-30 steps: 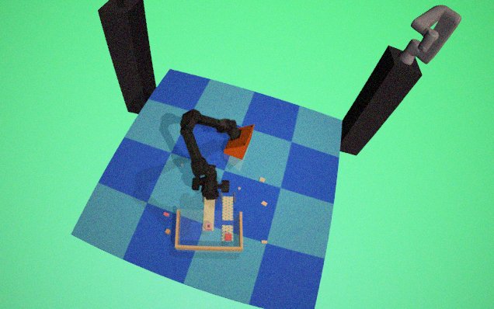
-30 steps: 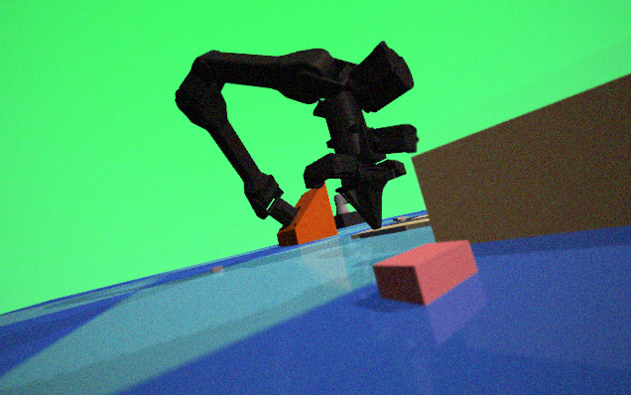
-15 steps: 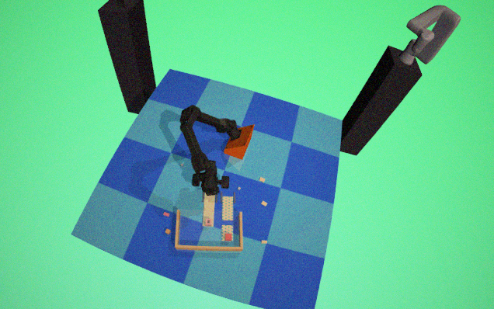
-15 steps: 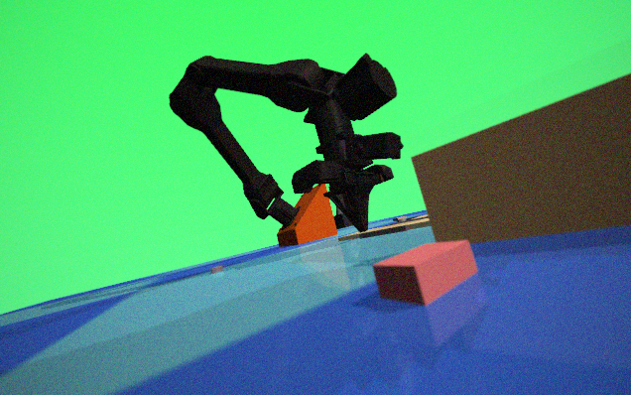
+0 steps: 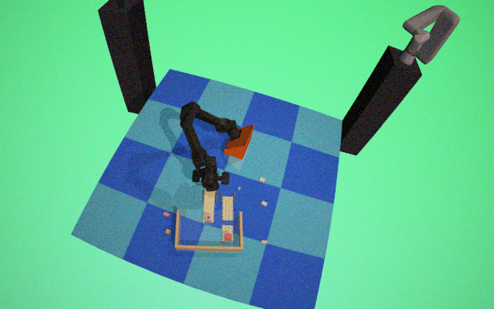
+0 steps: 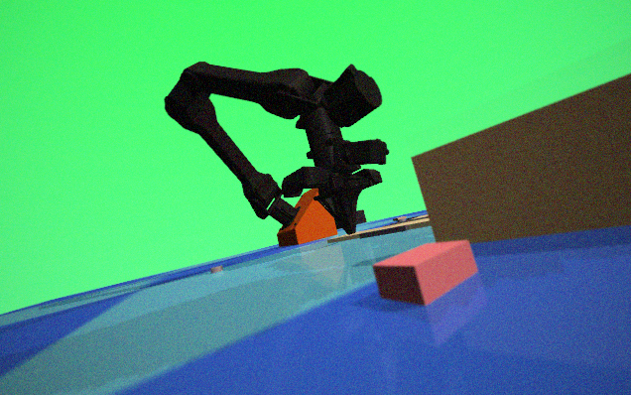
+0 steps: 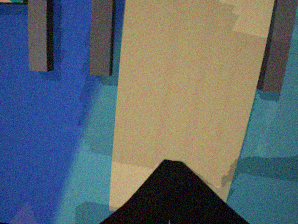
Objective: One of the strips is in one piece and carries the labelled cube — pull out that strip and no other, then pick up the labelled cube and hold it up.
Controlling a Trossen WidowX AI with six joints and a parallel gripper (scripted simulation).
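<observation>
Plain strip [image 5: 209, 202] [image 7: 185, 90] being drawn partway out under closed, empty gripper [image 5: 210, 189] [image 6: 350, 232] [image 7: 170, 169]; labelled cube [image 5: 208, 217] being carried on its far end, inside the wooden frame's mouth [image 5: 210, 248]. Dotted strip [image 5: 227, 207] being left alone; cube lift remaining.

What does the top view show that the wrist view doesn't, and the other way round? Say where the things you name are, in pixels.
Only the top view: the tan frame [image 5: 209, 248], the dotted strip's broken-off piece [image 5: 227, 228], and the orange wedge [image 5: 245, 151] [image 6: 317, 223].

Only the wrist view: the closed gripper's tip [image 7: 173, 175] close up, over the plain strip's near end.

Both: the plain strip [image 5: 209, 199] [image 7: 185, 90] and dark guide rails [image 5: 216, 197] [image 7: 101, 40] beside it.
</observation>
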